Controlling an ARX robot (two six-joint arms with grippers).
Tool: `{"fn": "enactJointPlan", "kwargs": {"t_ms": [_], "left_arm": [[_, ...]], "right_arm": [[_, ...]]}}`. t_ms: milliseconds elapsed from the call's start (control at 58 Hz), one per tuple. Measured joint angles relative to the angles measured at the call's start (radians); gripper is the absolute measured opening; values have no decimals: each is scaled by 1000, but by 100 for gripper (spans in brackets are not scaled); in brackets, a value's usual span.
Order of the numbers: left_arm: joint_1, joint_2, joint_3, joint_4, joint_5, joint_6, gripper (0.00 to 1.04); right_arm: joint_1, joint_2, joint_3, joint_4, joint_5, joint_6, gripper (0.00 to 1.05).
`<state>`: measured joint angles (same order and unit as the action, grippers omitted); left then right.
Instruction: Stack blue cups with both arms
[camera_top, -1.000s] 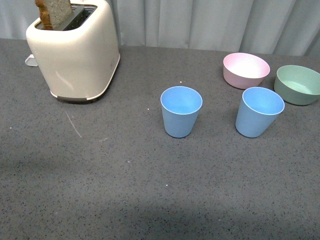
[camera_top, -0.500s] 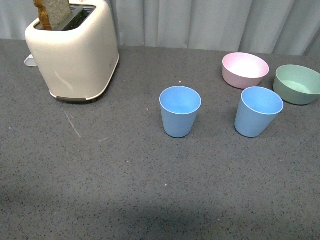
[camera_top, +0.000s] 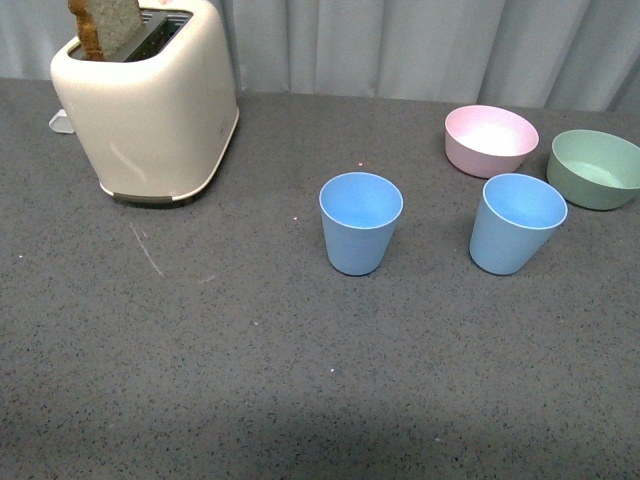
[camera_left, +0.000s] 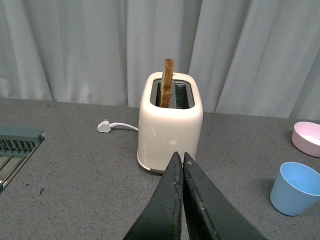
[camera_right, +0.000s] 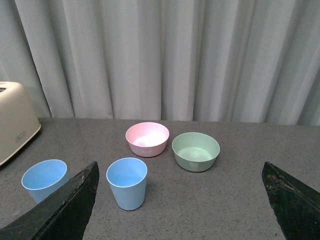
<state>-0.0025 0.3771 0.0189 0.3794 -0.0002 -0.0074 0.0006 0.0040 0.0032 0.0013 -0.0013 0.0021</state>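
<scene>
1. Left gripper (camera_left: 180, 156): jaws pressed together, nothing between them, held above the counter (camera_top: 200, 380) and pointing towards the toaster (camera_top: 150, 100).
2. Right gripper (camera_right: 179, 167): jaws spread wide, empty.
3. Left-hand blue cup (camera_top: 361, 222): upright, mouth up, near the counter's middle, to the right of the toaster.
4. Right-hand blue cup (camera_top: 517, 223): upright, well apart from the first, just in front of the pink bowl (camera_top: 491, 140) and green bowl (camera_top: 594, 168).
5. A slice of toast (camera_top: 105, 25) stands in the toaster slot.
</scene>
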Motion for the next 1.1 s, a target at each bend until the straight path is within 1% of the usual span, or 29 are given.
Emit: {"fn": "enactJointPlan", "kwargs": {"t_ms": [190,586,638,655,707,914,948,983,1103], "left_arm": [[0,-85,0,-84,0,0,4],[0,-203,0,-201,0,0,4],[0,-253,0,-267,0,0,4],[0,-289,0,-318,0,0,4],[0,-349,0,-369,0,0,4],[0,-372,0,-377,0,0,4],[0,-372,0,-377,0,0,6],[0,-372,0,-377,0,0,11],[0,-373,0,-377,0,0,35]], "right_arm": [[0,0,0,0,0,0,95],[0,0,0,0,0,0,95],[0,0,0,0,0,0,95],[0,0,0,0,0,0,95],[0,0,0,0,0,0,95],[0,0,0,0,0,0,95],[0,0,0,0,0,0,95],[0,0,0,0,0,0,95],[0,0,0,0,0,0,95]]}}
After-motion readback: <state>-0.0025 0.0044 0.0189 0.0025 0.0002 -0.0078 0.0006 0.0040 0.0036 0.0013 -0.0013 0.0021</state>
